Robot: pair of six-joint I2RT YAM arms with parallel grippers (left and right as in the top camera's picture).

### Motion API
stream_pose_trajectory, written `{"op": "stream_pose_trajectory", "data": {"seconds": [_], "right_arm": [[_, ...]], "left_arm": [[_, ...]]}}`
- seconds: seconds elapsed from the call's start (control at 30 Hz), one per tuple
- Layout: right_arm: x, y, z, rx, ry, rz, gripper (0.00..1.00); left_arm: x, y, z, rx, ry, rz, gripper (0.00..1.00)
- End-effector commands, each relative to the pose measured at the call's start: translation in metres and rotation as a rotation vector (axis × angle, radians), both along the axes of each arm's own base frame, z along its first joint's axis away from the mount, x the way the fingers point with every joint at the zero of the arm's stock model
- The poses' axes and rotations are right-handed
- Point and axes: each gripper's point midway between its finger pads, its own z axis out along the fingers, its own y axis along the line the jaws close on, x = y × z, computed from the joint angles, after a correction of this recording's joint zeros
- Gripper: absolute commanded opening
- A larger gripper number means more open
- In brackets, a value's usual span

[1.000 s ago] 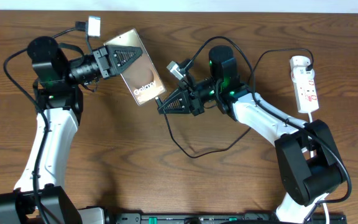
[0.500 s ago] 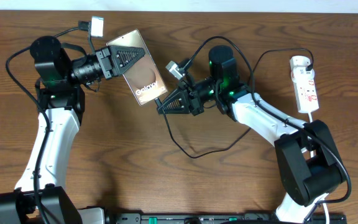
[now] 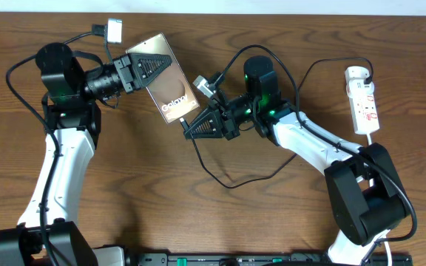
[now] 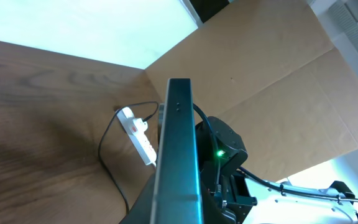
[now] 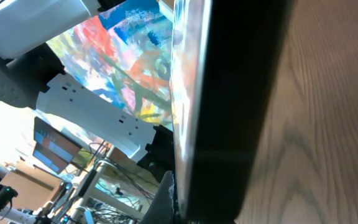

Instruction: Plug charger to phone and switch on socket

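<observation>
Misalignment is the main risk. Overhead: the left gripper (image 3: 154, 70) clamps the phone (image 3: 174, 100), tilted above the table (image 3: 139, 192). The right gripper (image 3: 188, 131), closed on the charger (image 3: 231, 185) tip, sits just beside the phone's lower edge, so a skewed push could twist it. The socket (image 3: 364, 100) lies well apart, with open wood between. Left wrist: the phone is edge-on. Right wrist: its dark edge crosses the middle of the view and the port is unseen.

the brown wooden table (image 3: 139, 207) carries the white socket (image 3: 364, 103) at right and the charger (image 3: 231, 186) looping mid-table.
</observation>
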Motion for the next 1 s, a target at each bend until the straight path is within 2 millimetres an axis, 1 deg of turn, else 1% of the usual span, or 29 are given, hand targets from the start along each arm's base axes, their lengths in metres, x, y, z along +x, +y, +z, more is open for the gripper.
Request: {"op": "stream_pose_trajectory", "data": {"seconds": [0.0, 0.3, 0.73, 0.97], "right_arm": [[-0.0036, -0.0007, 0.0026, 0.004, 0.006, 0.020, 0.01], [-0.0022, -0.0018, 0.0027, 0.005, 0.003, 0.017, 0.01], [-0.0012, -0.0028, 0.0026, 0.005, 0.004, 0.014, 0.01], [0.0000, -0.0037, 0.0027, 0.005, 0.003, 0.011, 0.01]], "left_arm": [[-0.0043, -0.0008, 0.0049, 0.004, -0.027, -0.016, 0.07], [-0.0092, -0.0027, 0.0051, 0.007, -0.038, -0.047, 0.07], [-0.0098, -0.0029, 0.0051, 0.014, -0.056, -0.051, 0.07], [-0.0134, -0.0042, 0.0053, 0.013, -0.059, -0.073, 0.08]]}}
